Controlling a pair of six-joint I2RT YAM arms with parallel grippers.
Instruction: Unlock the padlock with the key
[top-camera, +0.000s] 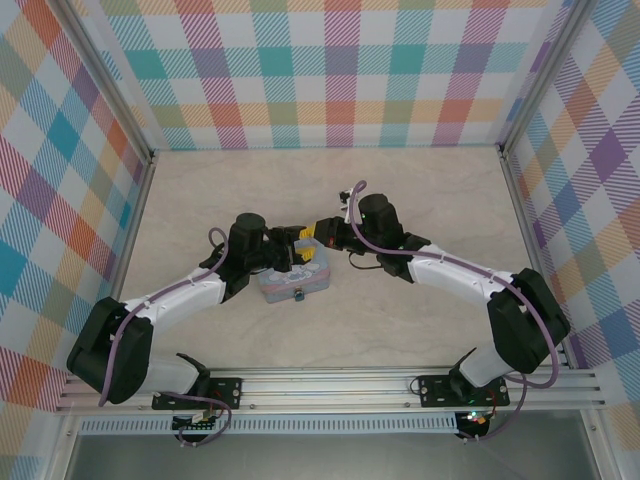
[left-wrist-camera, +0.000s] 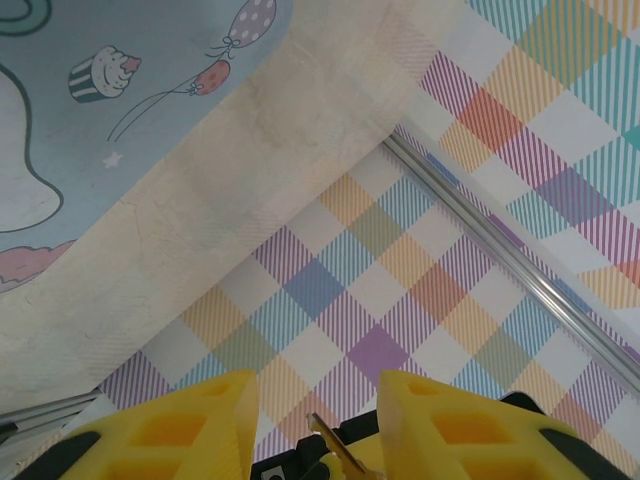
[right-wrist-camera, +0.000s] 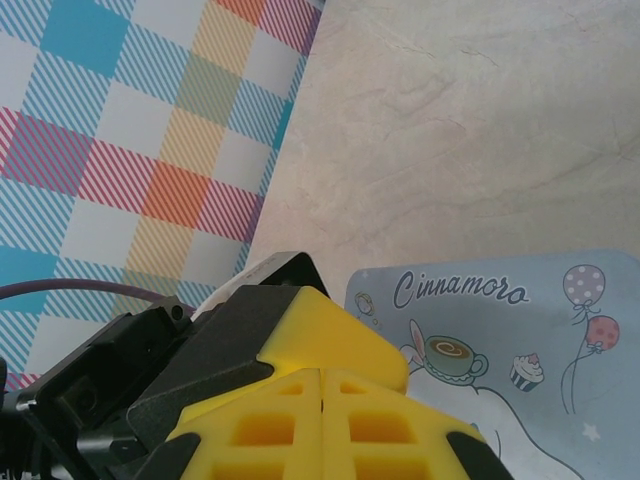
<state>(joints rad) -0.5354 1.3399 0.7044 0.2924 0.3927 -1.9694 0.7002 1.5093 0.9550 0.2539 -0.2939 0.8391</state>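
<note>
Plaid walls ringed the pale table (top-camera: 420, 200). The key (left-wrist-camera: 333, 448) sat low between the left gripper's (left-wrist-camera: 318, 385) yellow fingers (left-wrist-camera: 190, 425), slanting, tip up-left, close beside 1 finger. Those 2 fingers stood apart. The right gripper (right-wrist-camera: 322, 375) was pressed shut above the tin (right-wrist-camera: 500, 320).
</note>
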